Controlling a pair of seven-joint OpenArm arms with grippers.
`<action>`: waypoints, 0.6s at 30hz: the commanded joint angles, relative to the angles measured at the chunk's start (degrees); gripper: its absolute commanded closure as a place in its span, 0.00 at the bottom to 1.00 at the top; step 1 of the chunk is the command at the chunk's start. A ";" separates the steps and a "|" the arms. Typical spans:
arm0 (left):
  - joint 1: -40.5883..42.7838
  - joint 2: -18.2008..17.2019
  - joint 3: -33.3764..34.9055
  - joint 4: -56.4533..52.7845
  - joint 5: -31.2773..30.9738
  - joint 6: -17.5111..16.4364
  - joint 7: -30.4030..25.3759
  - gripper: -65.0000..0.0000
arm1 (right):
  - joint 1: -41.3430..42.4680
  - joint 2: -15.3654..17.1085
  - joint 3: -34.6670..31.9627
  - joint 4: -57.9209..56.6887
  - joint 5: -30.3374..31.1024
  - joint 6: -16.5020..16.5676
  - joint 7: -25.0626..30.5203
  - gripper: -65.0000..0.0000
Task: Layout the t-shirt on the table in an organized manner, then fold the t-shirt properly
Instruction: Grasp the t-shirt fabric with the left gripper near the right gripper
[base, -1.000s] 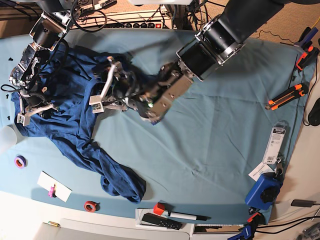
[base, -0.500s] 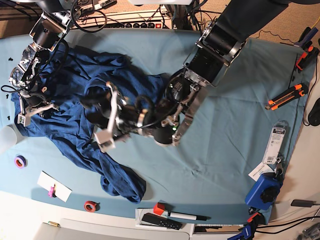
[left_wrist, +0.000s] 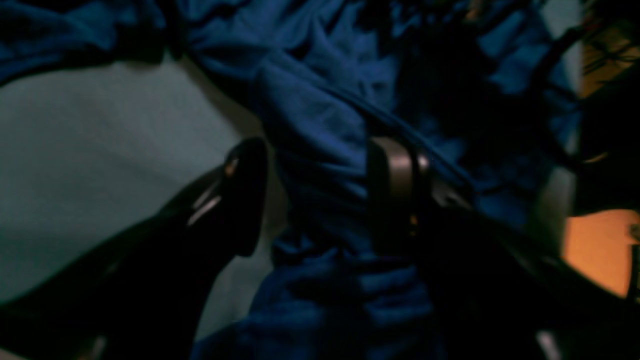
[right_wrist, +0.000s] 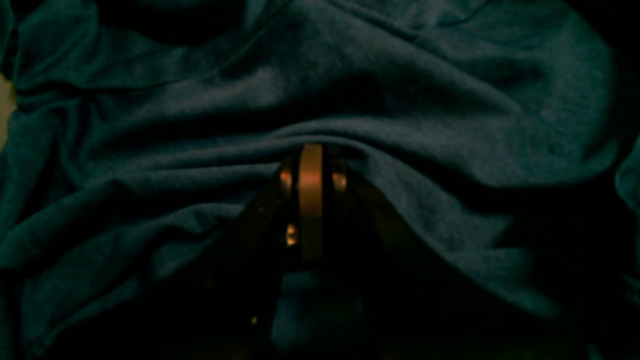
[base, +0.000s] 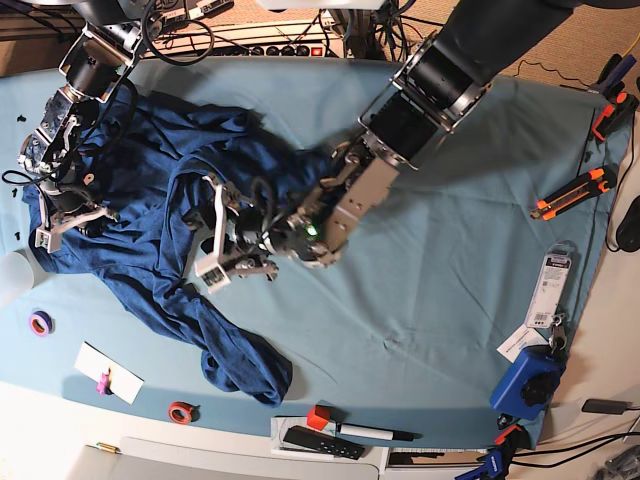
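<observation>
Lying crumpled across the left half of the counter (base: 450, 270), the t-shirt (base: 150, 210) spreads from the far left edge toward the middle, with one twisted length trailing down to a bunched lump near the front edge.

Loose items ring the cloth: two small tape rolls (base: 40, 323) at the front left, a white card (base: 108, 372) with a pink clip, a black remote (base: 322, 442) and a marker (base: 375, 433) beside a red cube (base: 318, 417) at the front, an orange-and-black cutter (base: 572, 193) and a packaged item (base: 550, 277) to the right, and a blue device (base: 527, 381) at the front right corner.

The left arm reaches diagonally over the middle of the counter and covers part of the shirt. Its left pincer (left_wrist: 320, 195) stands spread, with a ridge of blue fabric running between the two fingers; whether the cloth is gripped cannot be told. The right pincer (right_wrist: 311, 200) sits at the shirt's left edge, pressed together, and fabric drapes over its tip, so whether it is pinching a fold stays unclear.

Both wrist views are dark and blurred. Cables and gear along the far edge are cut off.
</observation>
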 joint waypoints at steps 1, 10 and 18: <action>-1.53 1.43 0.74 0.37 0.52 0.22 -1.95 0.50 | 0.61 0.70 0.07 0.68 -0.48 0.07 -0.52 0.96; -1.49 1.43 1.66 -1.33 1.27 0.76 -2.91 0.50 | 0.61 0.70 0.07 0.68 -0.46 0.07 -0.50 0.96; -1.14 1.43 1.66 -1.36 -0.07 1.62 -2.93 0.50 | 0.61 0.70 0.07 0.68 -0.46 0.07 -0.44 0.96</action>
